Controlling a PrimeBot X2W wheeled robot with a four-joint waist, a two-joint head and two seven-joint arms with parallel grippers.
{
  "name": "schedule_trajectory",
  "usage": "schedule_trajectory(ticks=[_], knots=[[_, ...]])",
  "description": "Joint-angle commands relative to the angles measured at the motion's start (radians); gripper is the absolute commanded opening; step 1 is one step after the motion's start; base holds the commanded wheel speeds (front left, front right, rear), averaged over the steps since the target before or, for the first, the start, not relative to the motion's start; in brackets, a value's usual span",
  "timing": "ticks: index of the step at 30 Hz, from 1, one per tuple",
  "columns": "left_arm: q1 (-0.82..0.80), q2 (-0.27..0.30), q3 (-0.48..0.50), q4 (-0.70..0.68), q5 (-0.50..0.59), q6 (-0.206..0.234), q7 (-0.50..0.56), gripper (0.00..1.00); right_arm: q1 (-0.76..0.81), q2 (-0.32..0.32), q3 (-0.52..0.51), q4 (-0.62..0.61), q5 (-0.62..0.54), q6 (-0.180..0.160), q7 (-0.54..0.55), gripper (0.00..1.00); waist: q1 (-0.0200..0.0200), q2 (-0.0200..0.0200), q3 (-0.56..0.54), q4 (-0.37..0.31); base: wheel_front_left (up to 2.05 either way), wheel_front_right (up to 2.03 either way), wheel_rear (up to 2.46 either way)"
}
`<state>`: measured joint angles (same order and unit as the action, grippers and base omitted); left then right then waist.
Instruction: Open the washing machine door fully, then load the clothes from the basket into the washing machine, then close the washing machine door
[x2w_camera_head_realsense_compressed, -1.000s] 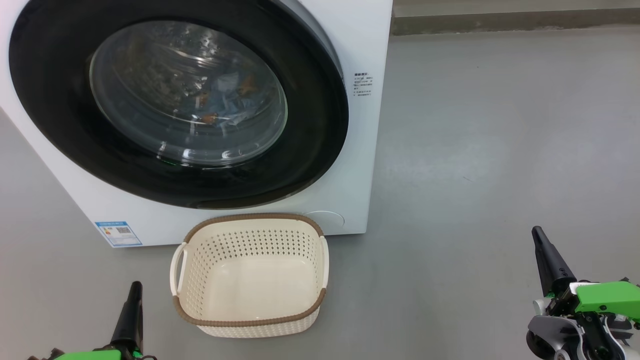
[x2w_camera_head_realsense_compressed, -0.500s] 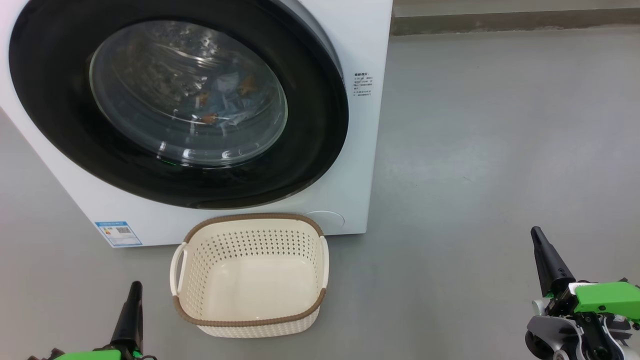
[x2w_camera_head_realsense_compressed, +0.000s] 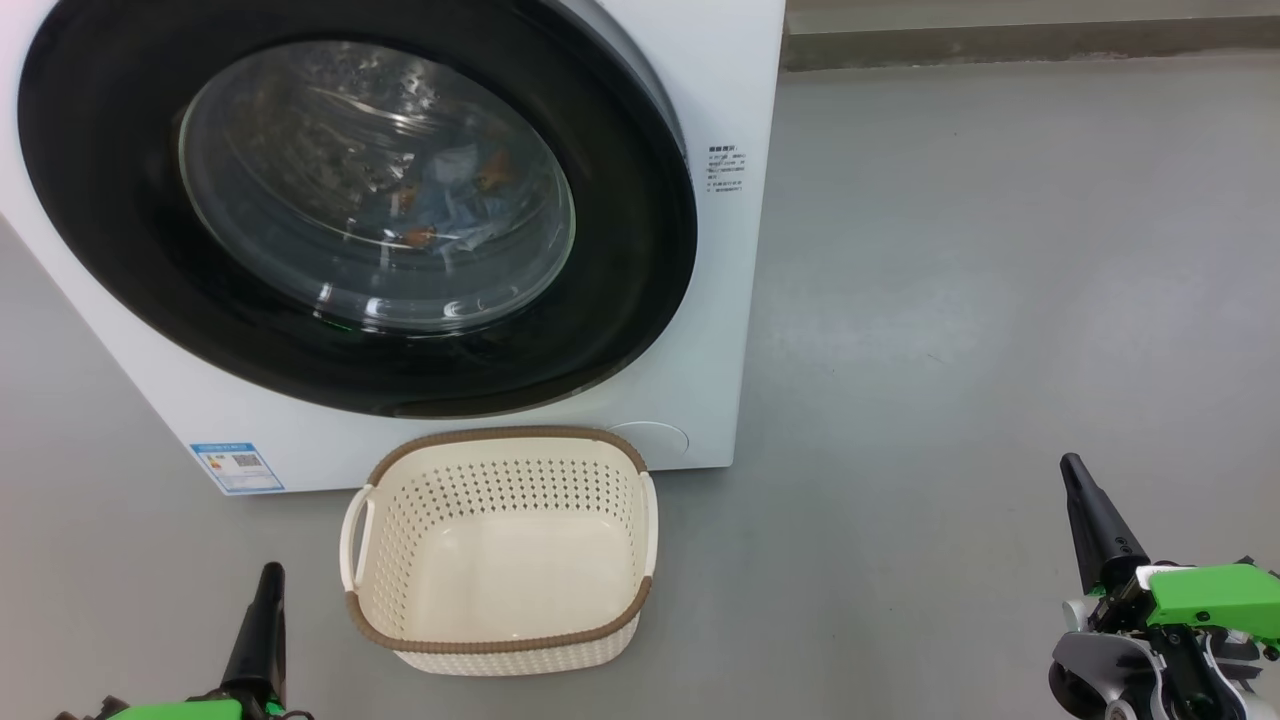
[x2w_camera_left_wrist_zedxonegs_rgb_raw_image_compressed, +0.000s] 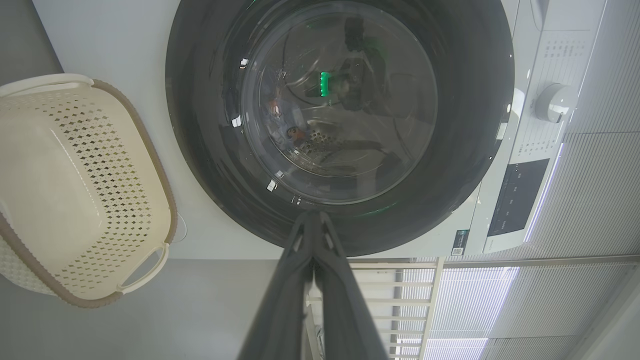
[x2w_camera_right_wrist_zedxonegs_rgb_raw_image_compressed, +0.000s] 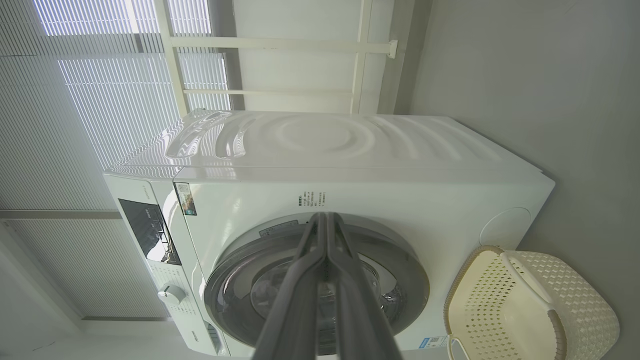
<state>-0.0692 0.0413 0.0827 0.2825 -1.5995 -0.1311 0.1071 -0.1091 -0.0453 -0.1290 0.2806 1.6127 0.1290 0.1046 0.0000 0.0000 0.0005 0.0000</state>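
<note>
Head view has the left gripper (x2w_camera_head_realsense_compressed: 269, 578) at the lower left, its two dark fingers pressed together and holding nothing. The right gripper (x2w_camera_head_realsense_compressed: 1071, 466) at the lower right is likewise closed and holds nothing. In each wrist view the fingers meet at a single point. Between the two grippers, much nearer the left one and just to its right, sits the basket (x2w_camera_head_realsense_compressed: 500, 438) on the grey floor (x2w_camera_head_realsense_compressed: 1000, 300), its bare cream bottom showing. Past both sets of fingertips, right behind the basket, stands the washing machine (x2w_camera_head_realsense_compressed: 725, 300). The door (x2w_camera_head_realsense_compressed: 120, 260) lies shut against its front. The clothes (x2w_camera_head_realsense_compressed: 450, 205) show as pale blue cloth with orange spots behind the glass, inside the drum. A blue label (x2w_camera_head_realsense_compressed: 237, 467) sits on the machine's lower corner, ahead of the left fingertips. Against a second ago, the right gripper has sunk by a hair. The left gripper, basket, door and clothes lie as they did.
</note>
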Motion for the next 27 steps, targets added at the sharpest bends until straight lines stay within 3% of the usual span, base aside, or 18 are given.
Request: schedule_trajectory(ticks=[1, 27], knots=[[-0.046, 0.009, 0.033, -0.03, -0.008, 0.0, 0.007, 0.0, -0.005, -0.01, 0.021, -0.03, 0.0, 0.002, 0.004, 0.0, 0.0, 0.0, 0.0, 0.0, 0.0, 0.0, 0.0], [-0.046, 0.009, 0.033, -0.031, -0.008, 0.0, 0.007, 0.0, -0.005, -0.009, 0.019, -0.03, -0.001, 0.002, 0.005, 0.0, 0.0, 0.0, 0.0, 0.0, 0.0, 0.0, 0.0]])
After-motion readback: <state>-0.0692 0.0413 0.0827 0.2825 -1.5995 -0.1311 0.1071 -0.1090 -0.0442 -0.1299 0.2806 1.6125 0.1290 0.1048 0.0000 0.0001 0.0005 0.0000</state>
